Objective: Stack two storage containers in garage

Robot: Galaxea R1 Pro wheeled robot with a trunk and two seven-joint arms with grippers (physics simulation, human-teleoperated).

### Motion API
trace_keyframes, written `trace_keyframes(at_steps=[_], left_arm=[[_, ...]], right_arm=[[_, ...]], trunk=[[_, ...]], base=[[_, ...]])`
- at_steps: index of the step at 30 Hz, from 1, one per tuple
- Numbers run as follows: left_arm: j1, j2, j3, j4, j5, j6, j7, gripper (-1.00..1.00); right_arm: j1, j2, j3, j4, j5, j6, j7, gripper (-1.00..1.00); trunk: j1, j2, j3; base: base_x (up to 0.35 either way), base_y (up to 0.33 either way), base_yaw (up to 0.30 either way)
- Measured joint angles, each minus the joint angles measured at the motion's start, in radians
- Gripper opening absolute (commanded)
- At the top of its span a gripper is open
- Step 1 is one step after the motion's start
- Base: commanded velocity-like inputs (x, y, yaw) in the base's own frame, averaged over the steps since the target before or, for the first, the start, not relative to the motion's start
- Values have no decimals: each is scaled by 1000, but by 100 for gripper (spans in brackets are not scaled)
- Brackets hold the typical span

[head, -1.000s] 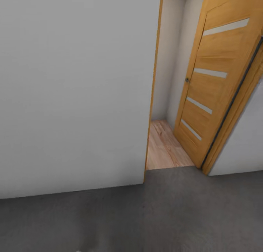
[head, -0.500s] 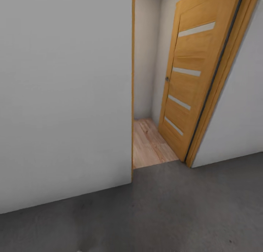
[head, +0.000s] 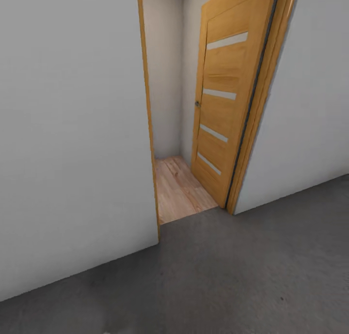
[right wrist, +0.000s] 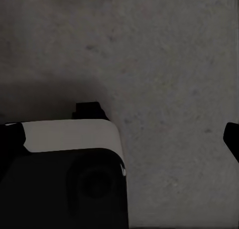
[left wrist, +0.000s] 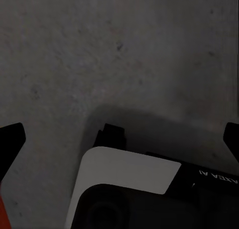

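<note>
Facing an open door (head: 220, 106), view panned rightward; both tools spread, empty.

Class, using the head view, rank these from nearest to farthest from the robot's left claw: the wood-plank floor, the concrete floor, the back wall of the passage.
1. Concrete floor: foreground; the left wrist view shows the left claw right over it.
2. Wood-plank floor: centre, past the doorway threshold.
3. Back wall of the passage: behind the planks, farthest.
</note>
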Motion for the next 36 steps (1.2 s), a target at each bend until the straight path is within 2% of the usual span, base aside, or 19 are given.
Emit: trace_keyframes(at_steps=[22,29,36], left_arm=[[0,0,0,0,-1,-2,0,100],[0,0,0,0,-5,-2,0,100],[0,0,0,0,-6,-2,0,100]], right_arm=[[0,-2,-1,0,-1,0,-1,100],[0,-2,-1,0,-1,2,-1,100],[0,-17,-1,0,9,-1,-1,100]], trunk=[[0,0,0],[-1,0,0],[-1,0,0]], base=[[26,0,-288],[289,0,-68],[314,0,-3]])
